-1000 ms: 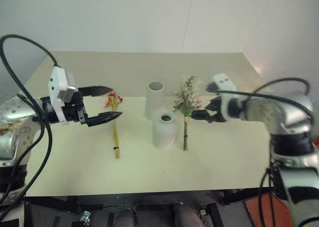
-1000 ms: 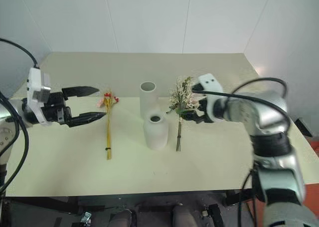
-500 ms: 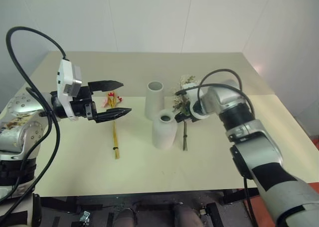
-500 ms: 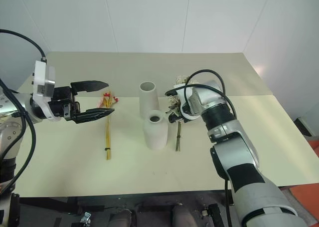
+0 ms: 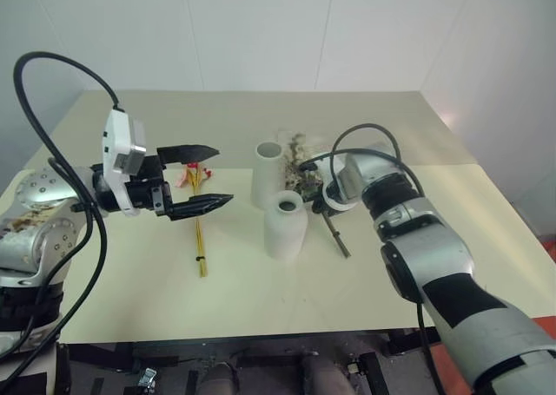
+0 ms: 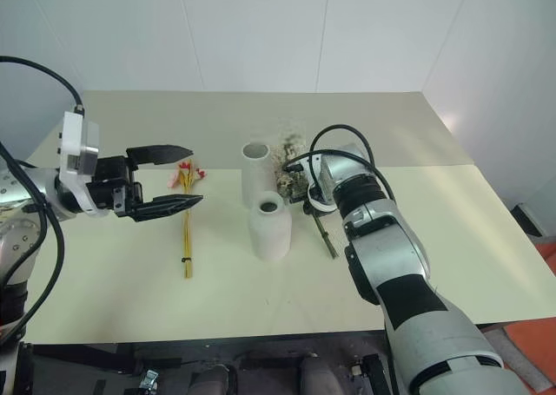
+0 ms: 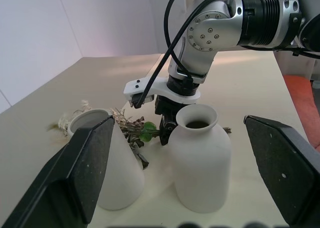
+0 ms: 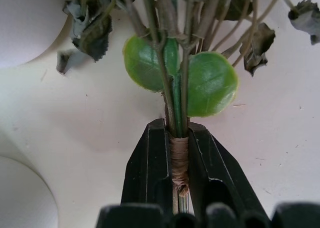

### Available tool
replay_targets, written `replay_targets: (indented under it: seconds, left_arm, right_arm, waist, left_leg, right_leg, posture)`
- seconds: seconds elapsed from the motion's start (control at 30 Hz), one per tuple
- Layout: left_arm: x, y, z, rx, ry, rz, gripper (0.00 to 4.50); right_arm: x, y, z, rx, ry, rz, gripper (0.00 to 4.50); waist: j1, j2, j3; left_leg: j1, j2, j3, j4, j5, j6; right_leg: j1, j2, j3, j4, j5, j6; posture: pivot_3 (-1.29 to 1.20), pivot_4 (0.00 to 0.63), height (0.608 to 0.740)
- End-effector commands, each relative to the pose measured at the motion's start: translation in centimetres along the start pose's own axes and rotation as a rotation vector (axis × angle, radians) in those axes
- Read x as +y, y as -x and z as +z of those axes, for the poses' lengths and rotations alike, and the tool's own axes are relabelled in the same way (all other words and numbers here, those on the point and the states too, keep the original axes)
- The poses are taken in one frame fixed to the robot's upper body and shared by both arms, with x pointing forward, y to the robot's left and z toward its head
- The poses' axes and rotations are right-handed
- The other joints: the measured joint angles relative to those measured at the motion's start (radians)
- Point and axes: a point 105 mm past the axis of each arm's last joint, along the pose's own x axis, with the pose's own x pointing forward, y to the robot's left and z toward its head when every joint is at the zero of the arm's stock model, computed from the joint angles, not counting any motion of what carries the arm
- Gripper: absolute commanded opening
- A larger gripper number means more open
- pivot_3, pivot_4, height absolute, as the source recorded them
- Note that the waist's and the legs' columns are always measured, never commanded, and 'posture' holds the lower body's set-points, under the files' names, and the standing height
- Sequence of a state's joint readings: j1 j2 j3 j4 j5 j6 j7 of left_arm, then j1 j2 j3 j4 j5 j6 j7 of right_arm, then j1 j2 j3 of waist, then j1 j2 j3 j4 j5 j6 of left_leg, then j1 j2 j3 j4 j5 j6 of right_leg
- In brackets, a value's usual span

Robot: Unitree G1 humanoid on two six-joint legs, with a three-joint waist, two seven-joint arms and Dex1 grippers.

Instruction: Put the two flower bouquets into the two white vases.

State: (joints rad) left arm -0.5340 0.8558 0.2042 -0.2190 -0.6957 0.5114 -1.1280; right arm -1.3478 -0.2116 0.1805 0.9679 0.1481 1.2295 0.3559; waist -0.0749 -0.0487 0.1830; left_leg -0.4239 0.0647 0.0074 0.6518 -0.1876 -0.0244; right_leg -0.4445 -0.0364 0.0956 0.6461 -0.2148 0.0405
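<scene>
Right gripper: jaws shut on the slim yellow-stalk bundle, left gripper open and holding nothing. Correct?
Not quite. The right gripper has its jaws shut on the wrapped stems of the bushy bouquet, not the slim yellow-stalk bundle, which lies untouched on the table; the right wrist view shows it. The left gripper is open and holding nothing, as you said.

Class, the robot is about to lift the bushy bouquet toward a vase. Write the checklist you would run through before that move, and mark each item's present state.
1. Right gripper shut on the bushy bouquet at its wrapped stem: ok.
2. Tall vase upright, mouth clear: ok.
3. Short vase upright, mouth clear: ok.
4. Left gripper open and apart from both vases: ok.
5. Slim bouquet lying flat on the table, out of the way: ok.
6. Stem end free of the table: cannot tell.
</scene>
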Motion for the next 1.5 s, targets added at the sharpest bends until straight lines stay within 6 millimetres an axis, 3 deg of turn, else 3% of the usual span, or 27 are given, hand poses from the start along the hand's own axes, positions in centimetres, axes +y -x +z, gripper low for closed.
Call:
replay_targets:
  seconds: [0.03,0.17,0.27,0.33,0.5,0.67,0.8,0.93,1.07,1.5]
  left_arm:
    - [0.1,0.2,1.0,-0.014,-0.04,0.006,4.5]
    - [0.3,0.1,1.0,-0.021,-0.037,0.005,4.5]
    - [0.3,0.2,0.8,-0.015,-0.026,-0.001,4.5]
    - [0.7,0.4,0.5,-0.005,-0.013,0.01,4.5]
    - [1.8,0.6,-0.2,0.051,0.041,0.072,4.5]
    - [2.3,1.0,-0.9,0.118,0.043,0.18,4.5]
    - [3.3,1.8,-0.7,0.115,0.033,0.315,4.5]
    - [2.5,1.1,-1.2,0.091,0.036,0.328,4.5]
    - [1.2,0.7,-1.4,0.106,0.047,0.277,4.5]
    - [1.4,1.8,-1.3,0.165,0.046,0.231,4.5]
  right_arm:
    - [-1.8,2.0,2.3,-0.153,0.016,-0.054,0.22]
    - [-4.3,5.6,5.4,-0.428,-0.002,-0.101,0.22]
    - [-4.7,9.2,7.9,-0.715,-0.02,-0.064,0.22]
    - [-3.9,12.3,9.5,-0.958,-0.056,0.044,0.22]
    - [-2.0,17.4,10.7,-1.322,-0.068,0.233,0.22]
    - [0.7,20.7,11.4,-1.495,-0.023,0.419,0.22]
    - [1.9,21.5,11.4,-1.508,0.018,0.505,0.22]
    - [3.4,21.7,11.5,-1.502,0.069,0.585,0.22]
    - [4.4,20.8,11.7,-1.486,0.074,0.601,0.22]
    - [9.3,16.4,13.7,-1.476,0.09,0.622,0.22]
  waist:
    - [0.001,0.0,0.0]
    - [0.007,0.001,0.001]
    - [0.006,0.001,0.001]
    - [0.002,0.001,0.001]
    - [-0.008,0.001,0.001]
    - [-0.013,0.001,0.001]
    - [-0.013,0.002,0.001]
    - [-0.012,0.002,0.001]
    - [-0.014,0.002,0.001]
    - [-0.025,0.002,0.001]
  left_leg:
    - [0.0,0.0,0.0,0.0,0.0,0.0]
    - [-0.001,0.0,-0.001,0.0,0.0,0.0]
    - [-0.001,0.0,-0.001,0.0,0.0,0.0]
    - [-0.001,0.0,-0.001,-0.001,0.0,0.0]
    - [0.001,0.001,-0.002,-0.001,0.0,0.0]
    - [0.0,0.001,-0.002,-0.001,0.0,0.0]
    - [0.0,0.002,-0.002,-0.001,0.0,0.0]
    - [0.001,0.002,-0.002,-0.001,0.0,0.0]
    - [0.0,0.002,-0.002,-0.001,0.0,0.0]
    - [0.0,0.002,-0.002,-0.002,0.0,0.0]
  right_leg:
    - [0.0,0.0,0.0,0.0,0.0,0.0]
    - [0.0,0.0,-0.001,0.0,-0.002,0.004]
    - [-0.001,0.0,-0.001,-0.001,-0.003,0.005]
    - [-0.001,0.0,0.0,0.0,-0.003,0.005]
    - [0.0,0.002,0.0,0.0,-0.003,0.005]
    - [0.0,0.002,0.0,0.0,-0.003,0.005]
    - [0.0,0.002,0.0,0.0,-0.001,0.002]
    - [0.0,0.002,0.0,0.0,-0.001,0.002]
    - [0.0,0.003,0.0,0.0,0.001,-0.001]
    - [-0.001,0.003,0.0,0.0,0.001,-0.002]
  posture:
    - [0.0,0.15,0.74]
    - [0.0,0.15,0.74]
    - [0.0,0.15,0.74]
    - [0.0,0.15,0.74]
    - [0.0,0.15,0.74]
    - [0.0,0.15,0.74]
    - [0.0,0.15,0.74]
    - [0.0,0.15,0.74]
    - [0.0,0.15,0.74]
    - [0.0,0.15,0.74]
